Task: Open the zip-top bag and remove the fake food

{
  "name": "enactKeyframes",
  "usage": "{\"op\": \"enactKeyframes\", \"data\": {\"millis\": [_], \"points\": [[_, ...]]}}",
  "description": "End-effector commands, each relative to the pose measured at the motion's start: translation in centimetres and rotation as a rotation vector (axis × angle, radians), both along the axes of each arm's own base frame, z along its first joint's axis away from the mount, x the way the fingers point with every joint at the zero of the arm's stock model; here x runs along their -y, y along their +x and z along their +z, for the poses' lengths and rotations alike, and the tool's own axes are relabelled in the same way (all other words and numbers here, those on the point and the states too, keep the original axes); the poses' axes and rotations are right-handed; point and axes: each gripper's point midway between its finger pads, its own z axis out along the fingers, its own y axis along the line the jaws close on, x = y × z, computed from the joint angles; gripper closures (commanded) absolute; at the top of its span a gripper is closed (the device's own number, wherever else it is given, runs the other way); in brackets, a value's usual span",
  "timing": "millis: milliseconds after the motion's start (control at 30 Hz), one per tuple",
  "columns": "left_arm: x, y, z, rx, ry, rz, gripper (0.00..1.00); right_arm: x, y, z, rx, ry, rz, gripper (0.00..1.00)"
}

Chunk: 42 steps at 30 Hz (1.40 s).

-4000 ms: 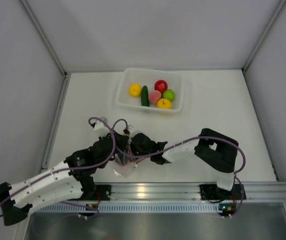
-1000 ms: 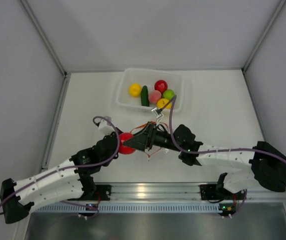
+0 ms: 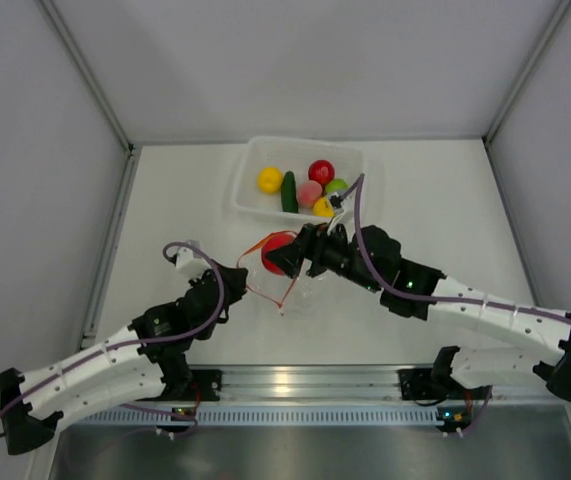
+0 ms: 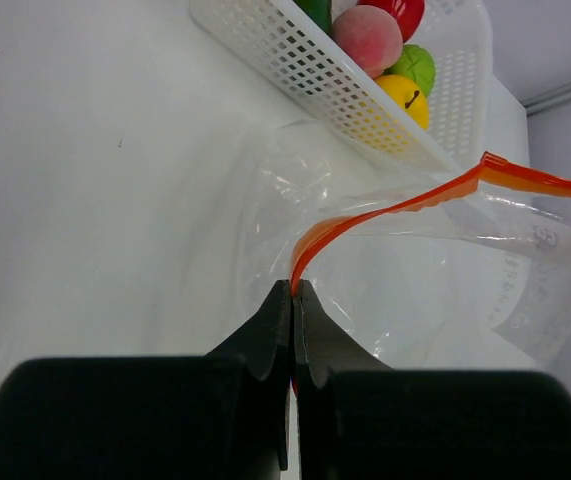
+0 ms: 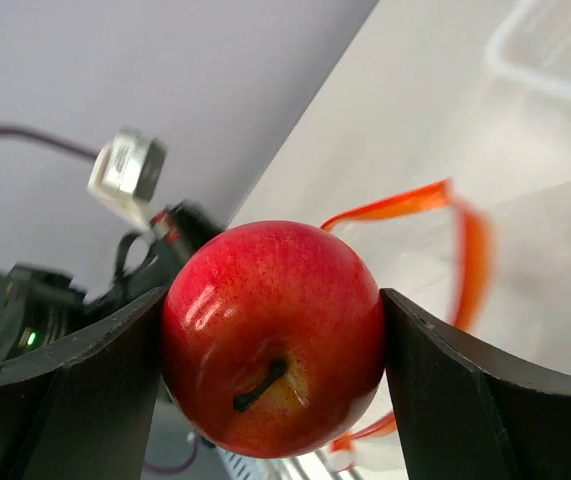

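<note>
In the overhead view the whole layout is given: the zip-top bag is seen held up above the white table between the two arms, near the translucent white basket, in which two yellow fruits, a dark green cucumber, a red, a pink and a light-green fruit are gathered. What cannot be read from above is supplied by the wrist cameras. In the left wrist view the left gripper is shown with its fingers pressed fully together on the orange-red zip strip, pinched at the bend where the strip turns. In the right wrist view a red apple is seen clamped between the widely spread fingers of the right gripper, outside the bag, with the strip's loop blurred behind it. The bag is shown as clear, crinkled film with glare patches and faint printing near one side; its mouth is pulled open, the strip arching in a wide curve. The apple is glossy, red shading to yellow around a dark stem.
</note>
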Motion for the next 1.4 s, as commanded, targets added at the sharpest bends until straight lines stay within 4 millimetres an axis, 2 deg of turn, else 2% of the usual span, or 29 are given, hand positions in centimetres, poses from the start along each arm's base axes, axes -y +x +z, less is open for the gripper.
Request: {"op": "enactKeyframes", "data": {"millis": [0, 167, 233, 267, 300, 333, 367, 400, 433, 467, 500, 533, 567, 600, 633, 667, 700, 767, 833, 867, 900, 967, 1033, 1067, 1100, 1133, 1200, 1233, 1367], "points": [[-0.9, 0.1, 0.7, 0.012, 0.044, 0.021, 1.00, 3.9, 4.4, 3.7, 0.097, -0.049, -0.138, 0.66], [-2.1, -0.3, 0.0, -0.003, 0.087, 0.038, 1.00, 7.9, 10.8, 4.7, 0.080, -0.037, -0.222, 0.65], [-2.4, -0.4, 0.1, -0.001, 0.096, 0.041, 1.00, 8.4, 13.1, 4.7, 0.071, -0.049, -0.249, 0.65], [-2.6, -0.5, 0.1, -0.003, 0.107, 0.041, 1.00, 9.1, 15.3, 3.5, 0.050, -0.077, -0.283, 0.65], [-2.8, -0.6, 0.3, 0.002, 0.109, 0.043, 1.00, 9.4, 16.4, 3.6, 0.052, -0.103, -0.300, 0.65], [-2.9, -0.5, 0.8, 0.009, 0.105, 0.046, 1.00, 9.7, 17.5, 2.8, 0.038, -0.133, -0.316, 0.65], [-3.2, -0.6, 0.8, 0.007, 0.118, 0.047, 1.00, 10.2, 19.7, 0.7, 0.004, -0.181, -0.355, 0.66], [-3.6, -0.6, 1.2, 0.017, 0.119, 0.058, 1.00, 10.3, 20.9, 1.2, 0.019, -0.192, -0.372, 0.65], [-3.9, -0.7, 1.5, 0.021, 0.125, 0.060, 1.00, 10.5, 22.0, 0.7, 0.016, -0.210, -0.389, 0.65], [-4.1, -0.7, 2.2, 0.032, 0.120, 0.065, 1.00, 10.6, 23.7, -1.5, -0.013, -0.260, -0.414, 0.66], [-4.6, -0.8, 2.6, 0.039, 0.132, 0.072, 1.00, 10.4, 24.9, -0.4, 0.020, -0.278, -0.425, 0.65], [-4.9, -0.8, 2.9, 0.045, 0.136, 0.077, 1.00, 10.4, 26.0, -0.8, 0.020, -0.306, -0.445, 0.65], [-5.0, -0.8, 3.7, 0.056, 0.128, 0.077, 1.00, 10.1, 27.3, -3.6, -0.022, -0.374, -0.452, 0.65], [-5.4, -1.0, 3.9, 0.056, 0.147, 0.079, 1.00, 9.6, 28.6, -2.0, 0.018, -0.377, -0.455, 0.64], [-5.7, -1.0, 4.2, 0.062, 0.148, 0.084, 1.00, 9.4, 29.5, -2.4, 0.015, -0.402, -0.457, 0.63], [-5.8, -1.0, 4.5, 0.066, 0.155, 0.086, 1.00, 8.9, 30.8, -5.0, -0.015, -0.448, -0.452, 0.62], [-6.0, -1.0, 5.2, 0.076, 0.155, 0.084, 1.00, 8.4, 31.7, -4.0, 0.006, -0.458, -0.448, 0.61], [-6.4, -1.1, 5.9, 0.082, 0.172, 0.087, 1.00, 7.6, 33.5, -5.3, 0.000, -0.498, -0.439, 0.59], [-6.9, -1.2, 6.2, 0.082, 0.195, 0.092, 1.00, 7.1, 34.6, -6.1, 0.005, -0.515, -0.435, 0.59], [-7.1, -1.1, 6.5, 0.085, 0.209, 0.103, 1.00, 6.8, 35.4, -7.9, -0.010, -0.540, -0.436, 0.57], [-7.3, -1.1, 6.7, 0.086, 0.225, 0.107, 1.00, 6.5, 36.2, -7.2, 0.017, -0.537, -0.437, 0.53], [-7.9, -1.0, 7.3, 0.085, 0.253, 0.130, 1.00, 5.9, 37.4, -8.3, 0.025, -0.567, -0.420, 0.48], [-8.3, -0.9, 8.2, 0.088, 0.264, 0.149, 1.00, 5.6, 37.8, -9.0, 0.022, -0.581, -0.406, 0.31], [-8.7, -1.0, 8.1, 0.081, 0.293, 0.162, 1.00, 5.2, 38.0, -9.0, 0.033, -0.579, -0.393, 0.26], [-8.6, -0.8, 8.2, 0.074, 0.310, 0.169, 1.00, 4.9, 38.0, -8.8, 0.037, -0.577, -0.386, 0.18], [-8.8, -0.7, 8.9, 0.079, 0.307, 0.176, 1.00, 4.8, 38.0, -8.7, 0.038, -0.578, -0.382, 0.13], [-9.0, -0.4, 9.1, 0.077, 0.345, 0.202, 1.00, 4.7, 38.0, -7.8, 0.053, -0.566, -0.378, 0.04], [-9.1, -0.3, 9.3, 0.076, 0.353, 0.210, 1.00, 4.6, 37.8, -7.2, 0.060, -0.561, -0.376, 0.01], [-9.5, 0.3, 10.8, 0.076, 0.395, 0.237, 1.00, 5.4, 36.9, -4.6, 0.091, -0.561, -0.378, 0.00]]}}
